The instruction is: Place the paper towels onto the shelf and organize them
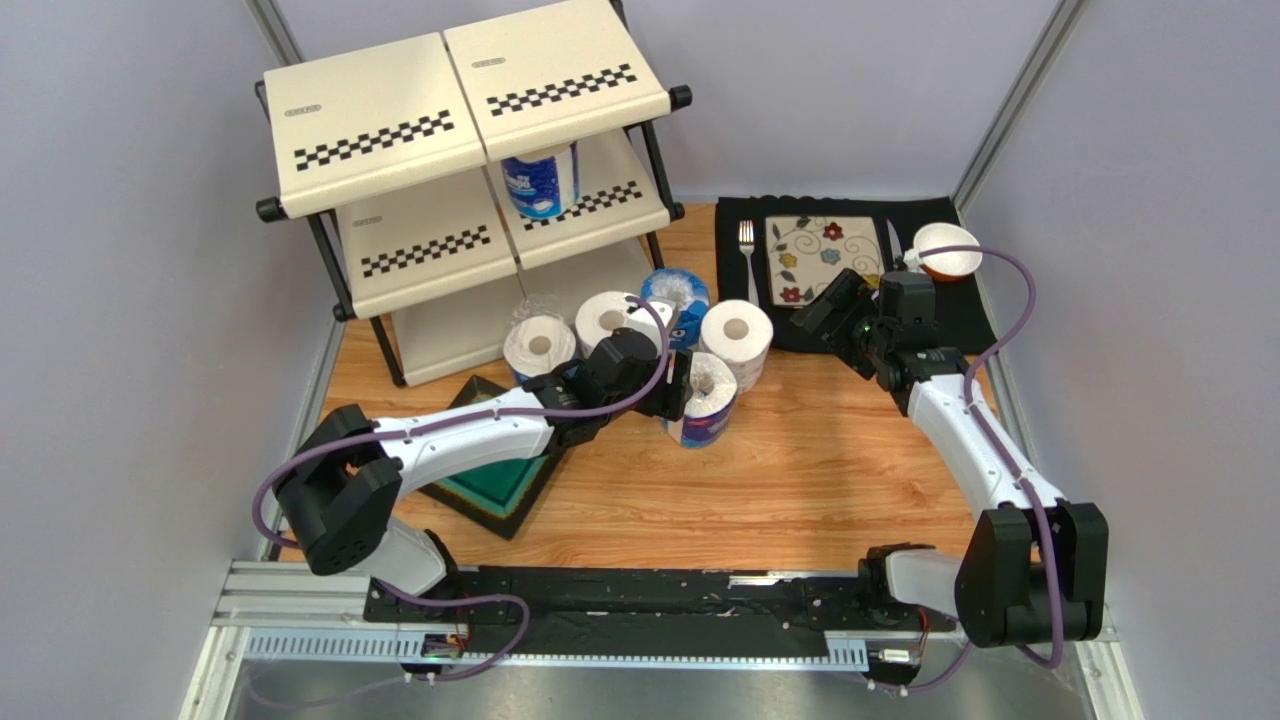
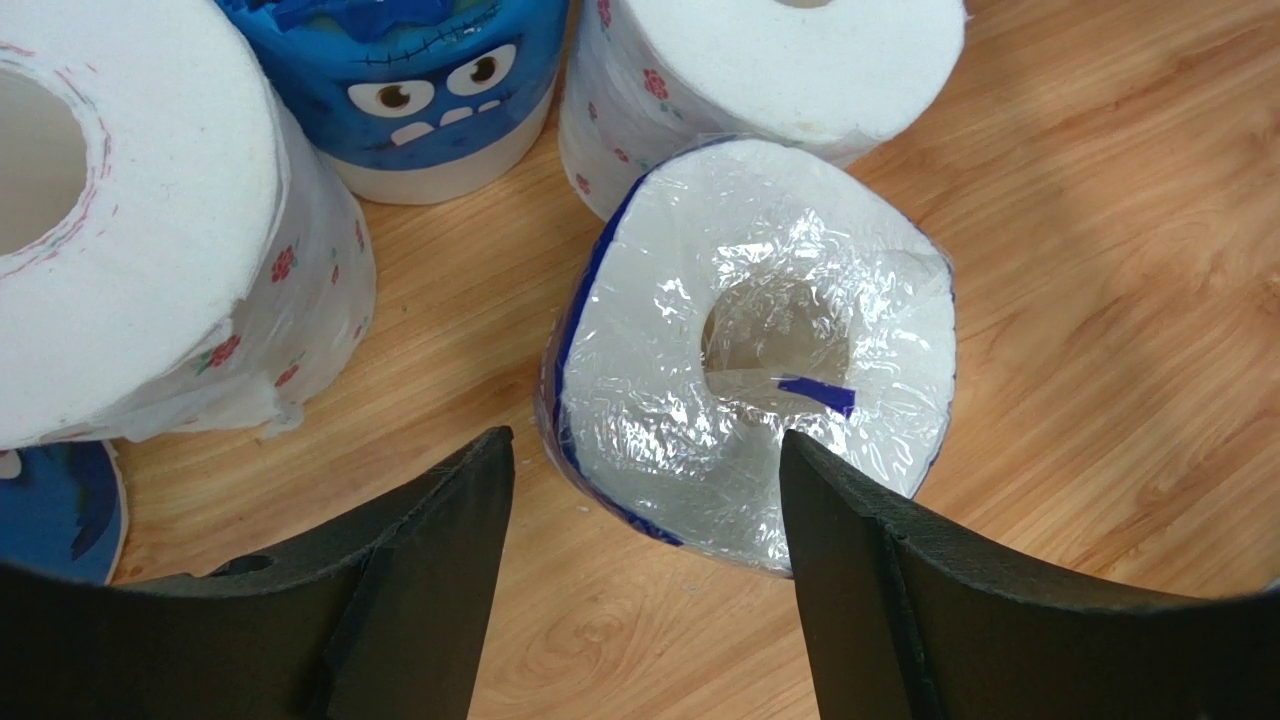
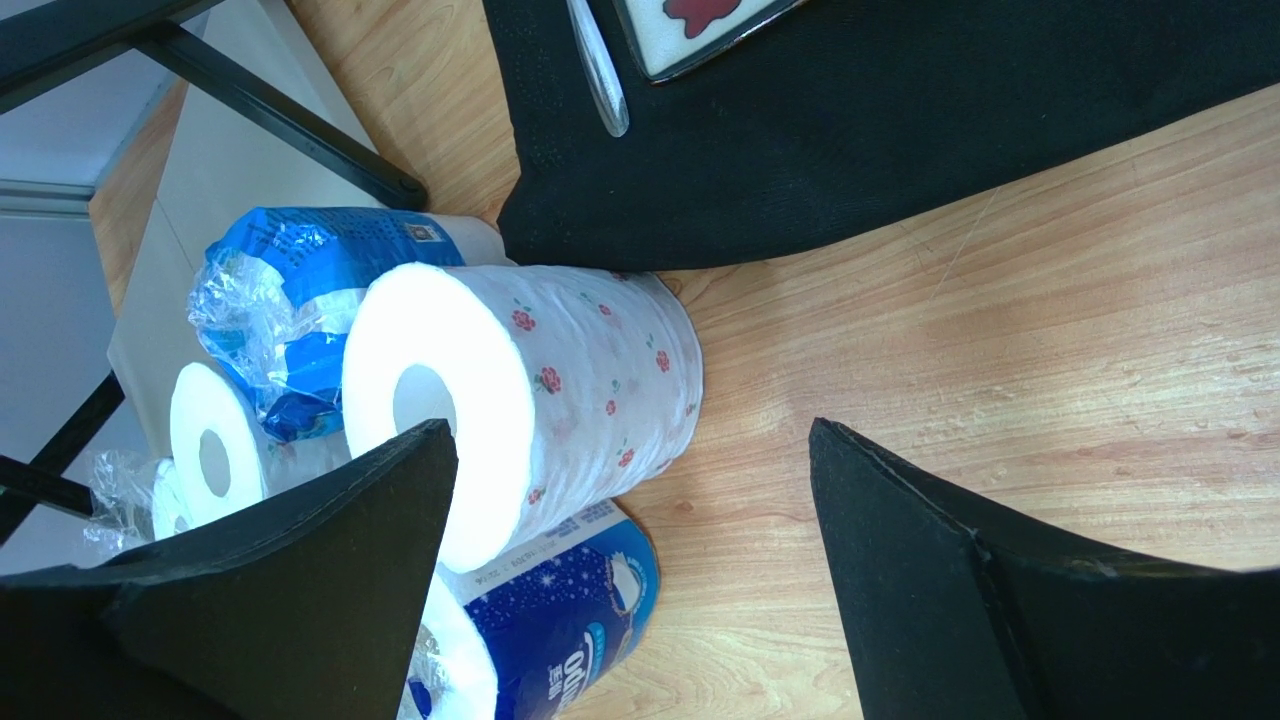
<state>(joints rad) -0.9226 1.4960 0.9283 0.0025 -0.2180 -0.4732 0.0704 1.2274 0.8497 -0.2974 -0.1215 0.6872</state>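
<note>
Left wrist view shows the left end effector [image 2: 643, 458] with jaws moderately spread either side of the plastic-wrapped roll [image 2: 751, 375], which stands on end on the table [image 2: 1082, 225]; it grips nothing, as far as I can judge. The right end effector [image 3: 631, 438] hangs wide and empty just beside the flower-printed roll [image 3: 526, 398], near the black placemat [image 3: 902, 135]. One blue-wrapped roll [image 1: 538, 183] stands on the middle tier of the shelf [image 1: 376, 120] at the table's far left corner, while five paper towels [image 1: 609, 318] cluster before it, so the task looks barely begun.
</note>
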